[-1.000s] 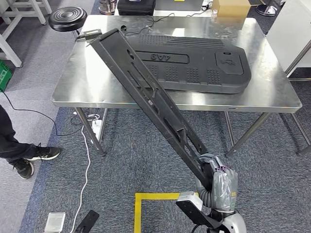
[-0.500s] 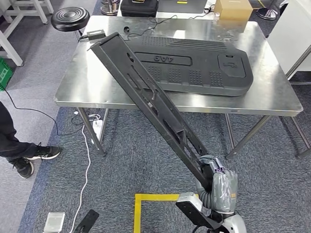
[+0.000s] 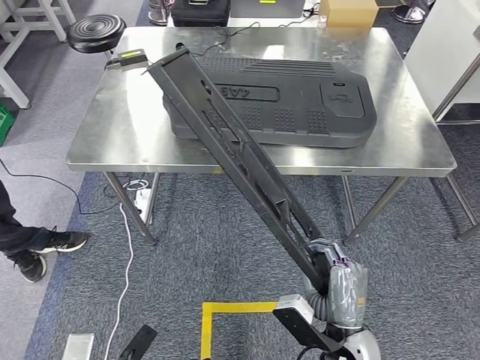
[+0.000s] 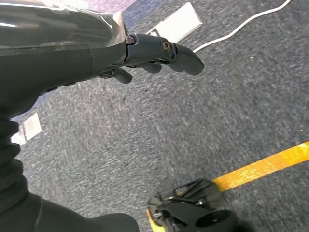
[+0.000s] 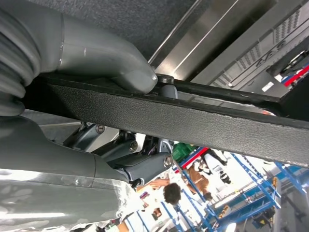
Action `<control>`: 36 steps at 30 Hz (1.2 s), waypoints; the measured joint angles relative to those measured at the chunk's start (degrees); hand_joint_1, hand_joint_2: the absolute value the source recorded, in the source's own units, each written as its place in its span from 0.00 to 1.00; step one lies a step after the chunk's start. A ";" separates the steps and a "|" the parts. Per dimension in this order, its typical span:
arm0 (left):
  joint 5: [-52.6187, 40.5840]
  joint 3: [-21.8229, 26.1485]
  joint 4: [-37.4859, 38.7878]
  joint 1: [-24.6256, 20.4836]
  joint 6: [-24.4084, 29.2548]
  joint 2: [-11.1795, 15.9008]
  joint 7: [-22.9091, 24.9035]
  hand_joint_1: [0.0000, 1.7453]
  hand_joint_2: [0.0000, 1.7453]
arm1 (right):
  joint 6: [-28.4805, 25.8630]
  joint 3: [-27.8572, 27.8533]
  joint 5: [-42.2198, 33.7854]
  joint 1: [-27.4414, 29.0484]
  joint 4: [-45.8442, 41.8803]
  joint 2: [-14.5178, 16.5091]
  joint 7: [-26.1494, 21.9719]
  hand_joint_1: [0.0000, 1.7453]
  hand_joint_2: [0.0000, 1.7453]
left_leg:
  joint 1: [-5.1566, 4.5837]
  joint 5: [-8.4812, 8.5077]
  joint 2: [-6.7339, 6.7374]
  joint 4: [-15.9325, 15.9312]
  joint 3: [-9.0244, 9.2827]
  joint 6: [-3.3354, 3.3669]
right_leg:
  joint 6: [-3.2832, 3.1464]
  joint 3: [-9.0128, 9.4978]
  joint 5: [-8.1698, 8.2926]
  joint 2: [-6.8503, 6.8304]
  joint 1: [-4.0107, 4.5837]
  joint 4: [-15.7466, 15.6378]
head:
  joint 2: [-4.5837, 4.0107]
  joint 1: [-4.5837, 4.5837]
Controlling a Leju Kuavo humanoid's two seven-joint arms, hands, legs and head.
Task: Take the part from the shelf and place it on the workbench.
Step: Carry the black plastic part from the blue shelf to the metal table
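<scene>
**Bench half taken, bare steel on the left**

The right hand (image 3: 334,274) holds the long part (image 3: 238,154), whose far end reaches over the bench (image 3: 113,127). Ahead of the hand, a wide black panel (image 3: 294,101) covers the middle of the bench. Bare steel lies left of the part and to the right of the panel. A small device (image 3: 127,58) sits near the part's far end. A stool (image 3: 96,31) stands beyond the bench's left corner.
</scene>
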 joint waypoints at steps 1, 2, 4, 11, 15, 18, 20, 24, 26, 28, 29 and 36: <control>0.01 0.00 0.00 0.01 0.00 0.01 0.02 0.00 1.00 | 0.00 0.02 -0.01 -0.01 0.01 0.00 0.13 1.00 1.00 | -0.07 2.06 -0.04 -3.75 1.59 0.26 | 0.23 0.38 -0.31 0.11 0.05 0.03 | 0.00 0.02; 0.01 -0.01 0.00 0.00 0.01 0.01 0.04 0.00 1.00 | 0.01 0.04 -0.01 -0.04 0.01 -0.01 0.22 1.00 1.00 | -0.14 3.36 -0.08 -7.08 2.99 0.45 | 0.52 0.60 -0.59 0.24 0.17 0.14 | 0.00 0.03; 0.01 -0.02 0.00 0.00 0.01 0.01 0.13 0.00 1.00 | 0.01 0.08 -0.02 -0.08 0.01 -0.02 0.34 1.00 1.00 | -0.37 3.66 -0.20 -9.85 4.09 0.73 | 1.10 0.57 -0.84 0.36 0.30 0.27 | 0.00 0.07; -0.27 -0.04 0.00 -0.13 0.04 0.03 0.15 0.00 1.00 | 0.00 0.17 -0.05 -0.13 -0.03 -0.23 0.35 1.00 1.00 | -0.30 3.31 -0.26 -10.54 4.54 2.18 | 2.92 -5.73 -7.20 -0.17 -0.09 12.94 | 0.00 0.17; -0.33 -0.05 0.00 -0.09 0.04 0.02 0.14 0.00 1.00 | 0.00 0.16 -0.06 -0.07 -0.03 -0.31 0.35 1.00 1.00 | -0.56 2.76 -0.46 -10.53 5.30 2.33 | 2.39 -6.86 -3.30 -0.24 0.06 12.21 | 0.00 0.16; -0.33 -0.06 0.00 -0.08 0.04 -0.03 0.13 0.00 1.00 | -0.01 0.17 0.01 -0.07 -0.07 -0.32 0.29 1.00 1.00 | -0.69 2.20 -0.62 -10.63 6.06 1.90 | 1.05 -2.50 1.24 -0.31 0.69 2.21 | 0.00 0.12; -0.33 -0.05 0.01 -0.02 0.02 -0.06 0.12 0.00 1.00 | -0.01 0.15 0.03 -0.01 -0.15 -0.32 0.22 1.00 1.00 | -0.68 2.06 -0.59 -10.81 6.16 1.34 | 0.55 -2.05 1.04 -0.28 1.01 1.13 | 0.00 0.09; -0.33 -0.07 0.01 -0.11 0.01 -0.09 0.08 0.00 1.00 | -0.02 0.15 0.03 -0.04 -0.33 -0.28 0.09 1.00 1.00 | -0.62 -0.37 -0.58 -7.76 5.03 0.30 | -0.26 -1.17 1.20 -0.36 0.51 -0.33 | 0.00 0.00; -0.33 -0.07 0.00 -0.02 0.02 -0.07 0.10 0.00 1.00 | -0.02 0.13 0.05 -0.02 -0.34 -0.24 -0.12 1.00 1.00 | -0.60 -3.69 -0.58 -0.40 1.42 0.00 | -0.54 -0.94 1.08 -0.42 0.46 -0.43 | 0.00 -0.02; -0.33 -0.07 0.00 0.15 0.02 -0.04 0.15 0.00 1.00 | -0.01 0.03 0.24 0.03 -0.33 -0.20 -0.46 1.00 1.00 | -0.58 -4.65 -0.58 4.72 -1.56 -0.24 | -0.63 -0.69 0.83 -0.34 0.49 -0.39 | 0.00 -0.01; -0.33 -0.07 0.00 0.18 0.01 -0.04 0.17 0.00 1.00 | 0.00 -0.06 0.38 0.04 -0.33 -0.18 -0.72 1.00 1.00 | -0.56 -3.42 -0.57 4.20 -1.63 -0.27 | -0.58 -0.44 0.65 -0.25 0.48 -0.36 | 0.00 -0.02; -0.33 -0.09 0.02 0.10 -0.07 -0.04 0.32 0.00 1.00 | -0.02 -0.62 0.81 0.00 -0.56 0.21 -1.81 1.00 1.00 | -0.90 3.43 -0.65 -9.97 4.15 1.25 | 0.96 0.60 -0.74 0.11 0.72 0.13 | 0.00 -0.01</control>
